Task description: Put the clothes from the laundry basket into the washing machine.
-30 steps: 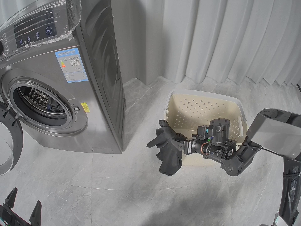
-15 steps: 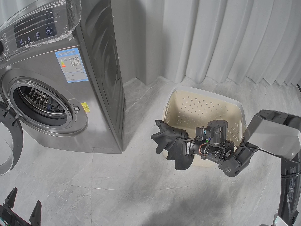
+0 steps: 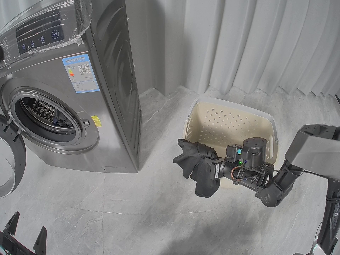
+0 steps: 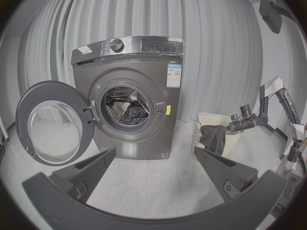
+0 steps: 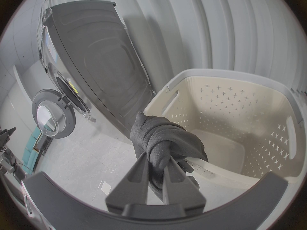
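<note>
My right gripper is shut on a dark grey garment that hangs off the near left corner of the cream laundry basket, above the floor. In the right wrist view the garment bunches between the fingers, with the basket bare inside. The grey washing machine stands at the left, its round door swung wide. Dark clothes lie in the drum. My left gripper stands open low at the near left, well away from the garment.
White curtains hang behind the basket and the machine. Pale tiled floor stretches between the machine front and the basket. The open door juts out toward my left arm.
The right gripper and the garment first drew back right toward the basket, then shifted a little lower and farther right. The left arm has stayed put.
</note>
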Robot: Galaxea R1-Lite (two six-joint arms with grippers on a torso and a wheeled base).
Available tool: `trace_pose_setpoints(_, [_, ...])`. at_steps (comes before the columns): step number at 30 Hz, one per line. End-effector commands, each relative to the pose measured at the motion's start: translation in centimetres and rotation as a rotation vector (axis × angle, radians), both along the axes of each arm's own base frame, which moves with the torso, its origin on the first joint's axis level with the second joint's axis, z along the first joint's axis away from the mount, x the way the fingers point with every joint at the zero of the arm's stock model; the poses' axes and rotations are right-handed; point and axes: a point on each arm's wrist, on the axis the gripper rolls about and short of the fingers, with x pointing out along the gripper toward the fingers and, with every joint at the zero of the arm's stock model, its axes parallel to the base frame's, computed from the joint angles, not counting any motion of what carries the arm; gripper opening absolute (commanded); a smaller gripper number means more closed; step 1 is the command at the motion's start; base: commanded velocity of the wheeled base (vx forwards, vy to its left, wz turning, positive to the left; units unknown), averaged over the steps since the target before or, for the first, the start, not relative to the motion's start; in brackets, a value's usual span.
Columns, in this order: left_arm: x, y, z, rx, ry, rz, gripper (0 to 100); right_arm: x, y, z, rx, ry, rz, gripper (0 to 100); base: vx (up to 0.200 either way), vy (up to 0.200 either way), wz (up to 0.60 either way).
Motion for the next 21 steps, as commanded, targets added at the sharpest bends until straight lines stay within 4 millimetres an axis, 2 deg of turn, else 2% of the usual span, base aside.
trace_pose_setpoints(1, [0.0, 0.0, -0.5, 0.000, 0.006, 0.000, 100, -2.2, -1.0, 3.0, 0.036, -0.062, 0.009, 0, 0.000, 0.000, 0.00])
trace_pose_setpoints(3, [0.0, 0.0, -0.5, 0.000, 0.006, 0.000, 100, -2.8, -1.2, 3.5, 0.044, -0.075, 0.009, 0, 0.000, 0.000, 0.00])
trace_pose_setpoints(14, [0.0, 0.0, -0.5, 0.000, 0.006, 0.000, 100, -11.3, -3.0, 11.2, 0.194, -0.322, 0.103, 0, 0.000, 0.000, 0.00])
trace_pose_setpoints(16, [0.1, 0.0, -0.5, 0.000, 0.008, 0.000, 100, -12.3, -3.6, 12.8, 0.219, -0.371, 0.094, 0, 0.000, 0.000, 0.00])
trace_pose_setpoints(21, [0.0, 0.0, -0.5, -0.001, 0.006, 0.001, 100, -13.6, -4.9, 14.7, 0.206, -0.414, 0.061, 0, 0.000, 0.000, 0.00])
